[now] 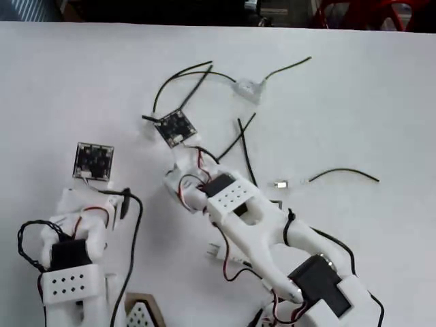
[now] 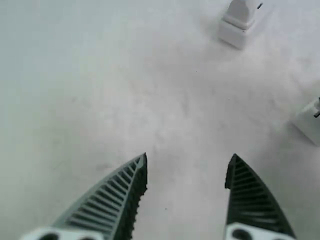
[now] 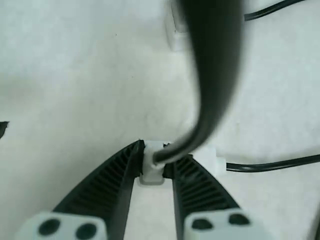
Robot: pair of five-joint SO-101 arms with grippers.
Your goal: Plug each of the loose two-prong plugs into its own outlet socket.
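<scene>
Two small dark camera boards sit on my grippers, one at the left and one near the middle. My right gripper is shut on a white two-prong plug whose black cable arcs up past the camera. In the high view this gripper carries the middle board. My left gripper stands open over bare table, with the left board on it. White sockets lie ahead of it. Loose plugs lie further back and right.
Black cables trail across the middle of the table. A small white two-prong plug lies by the right arm. Another white piece with a cable sits beside the held plug. A tan block is at the front edge.
</scene>
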